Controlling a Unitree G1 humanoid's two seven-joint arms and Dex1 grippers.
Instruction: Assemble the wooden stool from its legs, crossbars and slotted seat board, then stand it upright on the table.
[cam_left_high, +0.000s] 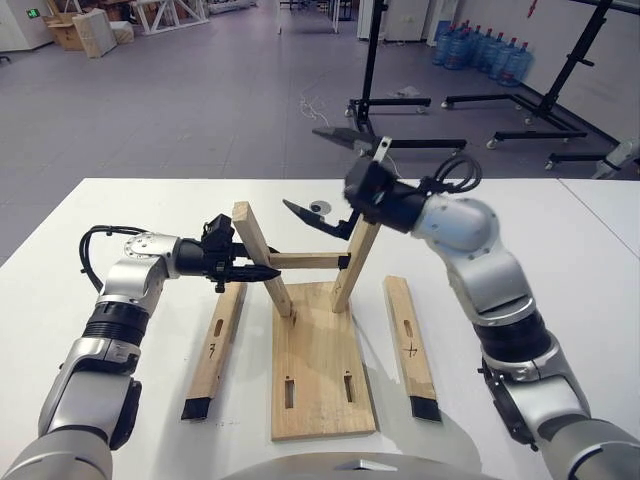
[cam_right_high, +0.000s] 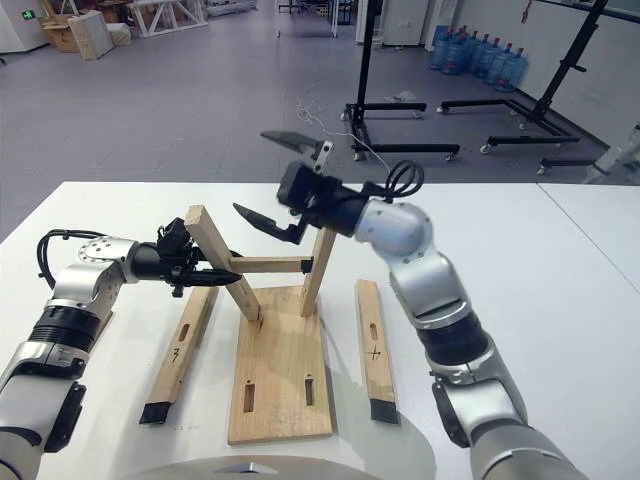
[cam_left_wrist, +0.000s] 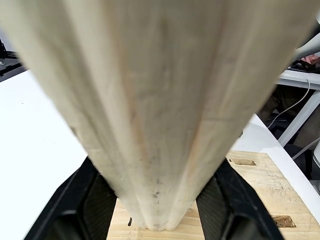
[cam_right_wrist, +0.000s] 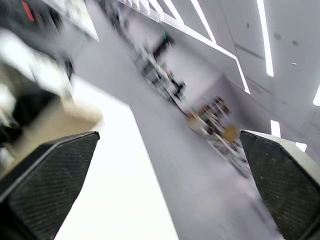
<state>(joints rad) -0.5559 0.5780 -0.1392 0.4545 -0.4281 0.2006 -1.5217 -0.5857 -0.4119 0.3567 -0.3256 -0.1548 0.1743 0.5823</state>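
Board (cam_left_high: 315, 375) centred on table (cam_left_high: 120, 215) — left gripper (cam_left_high: 260, 270) clamps leg (cam_left_high: 251, 235), right gripper (cam_left_high: 300, 167) agape.

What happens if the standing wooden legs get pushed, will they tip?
Probably stiff: the standing legs are solid wood joined by a crossbar. Likely tippy: they lean, tall above the seat board. The left end effector grips one, probably steadying it.

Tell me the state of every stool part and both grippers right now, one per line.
Board: flat on the table, near slots empty.
Left leg: standing on the board, leaning, gripped.
Right leg: standing on the board, leaning, ungripped.
Crossbar: joined between the standing legs.
Left spare leg: lying flat.
Right spare leg: lying flat.
Left gripper: shut on the left leg.
Right gripper: open, empty.
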